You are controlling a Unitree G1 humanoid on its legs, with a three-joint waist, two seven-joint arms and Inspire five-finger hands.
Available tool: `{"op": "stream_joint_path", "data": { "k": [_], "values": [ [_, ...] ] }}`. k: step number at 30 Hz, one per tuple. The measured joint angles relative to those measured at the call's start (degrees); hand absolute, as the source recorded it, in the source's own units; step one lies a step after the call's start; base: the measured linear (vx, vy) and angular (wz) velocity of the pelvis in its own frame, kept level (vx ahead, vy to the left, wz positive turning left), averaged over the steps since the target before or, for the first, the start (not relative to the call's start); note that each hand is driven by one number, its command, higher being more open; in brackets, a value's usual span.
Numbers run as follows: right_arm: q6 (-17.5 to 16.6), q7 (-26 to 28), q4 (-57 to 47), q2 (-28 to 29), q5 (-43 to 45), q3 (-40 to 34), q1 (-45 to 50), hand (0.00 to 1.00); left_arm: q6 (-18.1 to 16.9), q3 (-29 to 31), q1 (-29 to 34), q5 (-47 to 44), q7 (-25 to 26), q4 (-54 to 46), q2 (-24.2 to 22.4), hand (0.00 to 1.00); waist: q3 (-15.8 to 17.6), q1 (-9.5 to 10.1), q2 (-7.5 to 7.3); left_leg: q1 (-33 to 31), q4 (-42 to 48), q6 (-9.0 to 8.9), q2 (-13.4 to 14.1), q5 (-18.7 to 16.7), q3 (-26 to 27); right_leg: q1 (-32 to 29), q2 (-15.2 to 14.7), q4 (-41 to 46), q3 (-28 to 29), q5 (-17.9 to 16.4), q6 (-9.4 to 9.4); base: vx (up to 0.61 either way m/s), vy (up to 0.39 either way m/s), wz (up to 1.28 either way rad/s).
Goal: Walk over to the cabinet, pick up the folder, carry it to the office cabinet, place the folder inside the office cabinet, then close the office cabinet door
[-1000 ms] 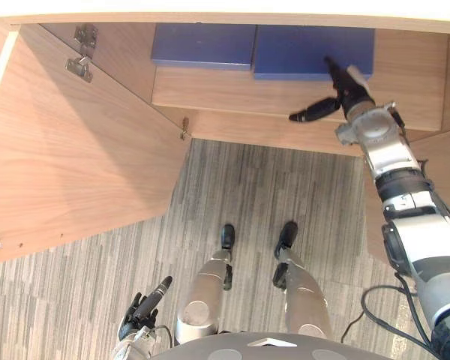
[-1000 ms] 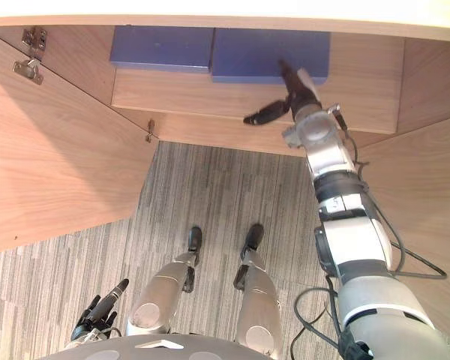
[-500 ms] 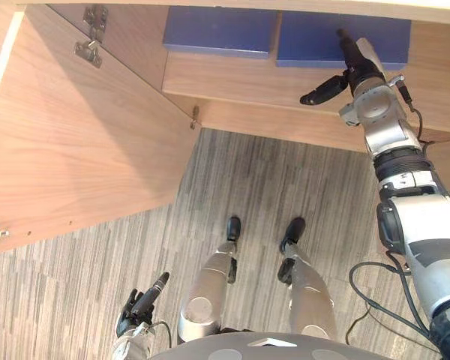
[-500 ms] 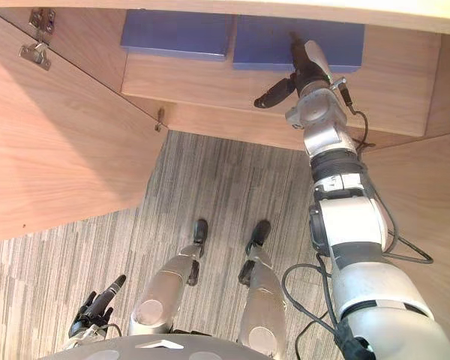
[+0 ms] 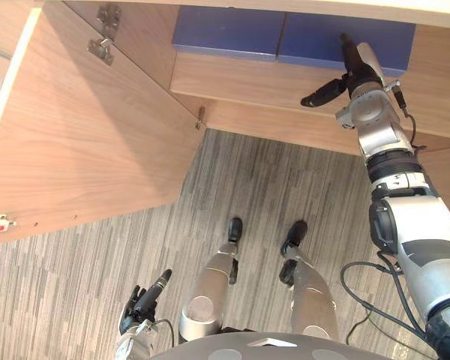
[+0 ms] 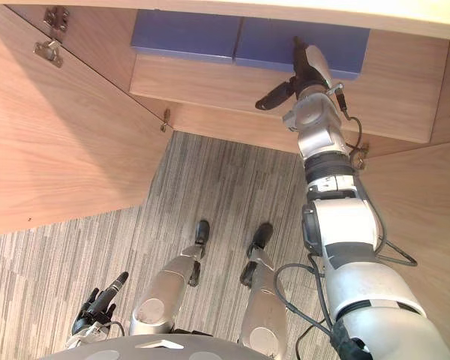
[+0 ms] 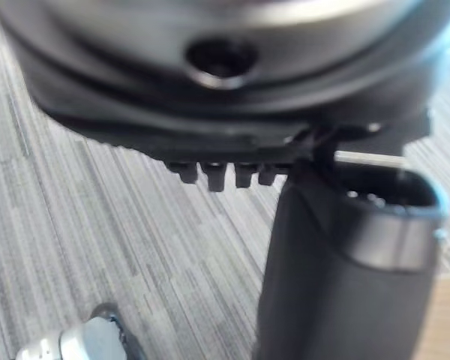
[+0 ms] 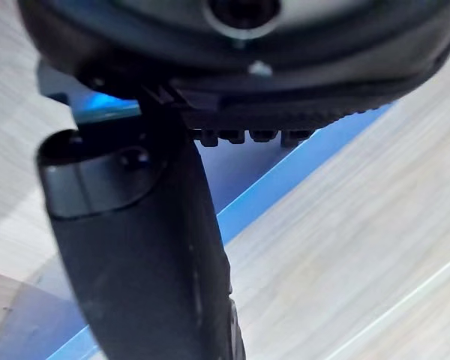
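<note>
reaching slightly deeper into the cabinet (image 5: 82,142), right hand (image 5: 358,73) rests straight fingers (image 5: 347,49), thumb splayed, on the right blue folder (image 5: 390,41) lying flat on the far shelf (image 5: 262,79), probably light, stiff, slick, best pinched at its near edge; left hand (image 5: 141,307) hangs relaxed, empty.

Shelf (image 5: 240,79) front lies free; left folder (image 5: 229,31) and right folder (image 5: 307,41) block its back; open door (image 5: 82,135) bounds the left.
</note>
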Motion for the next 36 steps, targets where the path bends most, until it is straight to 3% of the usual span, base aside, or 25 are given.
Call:
{"op": "stream_joint_path", "data": {
  "k": [8, 14, 16, 21, 28, 32, 36],
  "values": [
    [6.5, -11.5, -4.6, -0.2, -5.2, -10.3, 0.9, 1.0, 0.0, -1.4, 0.0, 0.1, 2.3, -0.5, -1.7, 1.0, -0.2, -0.33, -0.08, 2.1, 0.0, 0.25, -0.6, 0.6, -0.1, 1.7, -0.7, 1.0, -0.1, -0.1, 0.12, -0.01, 0.007, 0.01],
    [8.6, -15.8, -10.7, 0.6, -11.3, -8.5, 6.7, 1.0, 0.0, -1.8, 0.0, 0.1, 4.5, 0.8, -1.9, 1.0, -2.8, -0.57, -0.76, 3.7, -0.1, 0.21, -0.4, 1.0, 0.4, 3.1, -0.5, 0.8, 0.2, -0.1, 0.12, -0.04, -0.013, -0.03],
    [8.8, -16.2, -11.6, 2.4, -14.4, -5.9, 9.8, 1.0, 0.0, -1.8, 0.0, 0.1, 5.0, 1.9, -1.9, 1.0, -4.1, -1.18, -1.64, 4.7, -0.2, 0.18, -0.2, 0.9, 0.7, 4.1, -0.3, 0.5, 0.4, -0.1, 0.12, 0.0, -0.005, -0.05],
    [8.0, -16.1, -11.9, 6.3, -20.6, 1.7, 20.4, 1.0, 0.2, -3.1, 0.1, 0.2, 5.1, 2.6, -1.8, 1.0, -6.8, -1.78, -5.05, 8.6, 0.0, -0.6, 0.6, 0.0, 1.4, 8.6, 0.9, -1.4, 0.8, 0.1, 0.26, -0.01, -0.007, -0.09],
    [4.4, -14.0, -5.7, 11.2, -23.9, 6.9, 31.4, 1.0, 0.3, -6.9, 2.5, 0.0, 4.2, 1.0, -0.4, 1.0, -10.2, -2.01, -5.92, 11.5, 0.9, 0.1, 0.4, -1.3, 2.2, 13.4, 1.7, -5.9, 2.3, 2.3, 1.11, -0.01, 0.039, -0.08],
    [3.4, -11.8, 1.1, 15.3, -23.3, 6.9, 35.8, 1.0, 0.7, -9.9, 4.1, 0.1, 3.7, -0.3, 1.3, 1.0, -11.8, -3.34, -6.92, 13.0, 0.0, 0.38, -0.1, -1.3, 2.6, 16.1, 1.9, -9.7, 2.6, 4.3, 1.57, 0.0, 0.059, -0.05],
    [2.3, -11.7, 4.9, 19.8, -15.4, 4.8, 41.1, 1.0, 1.7, -11.5, 4.4, 0.6, 3.3, -0.8, 2.3, 1.0, -14.2, -3.59, -7.74, 15.6, -1.6, 0.76, -0.5, -1.4, 4.7, 18.0, 2.0, -12.5, 4.8, 6.0, 2.15, 0.03, 0.057, -0.27]
  ]
}}
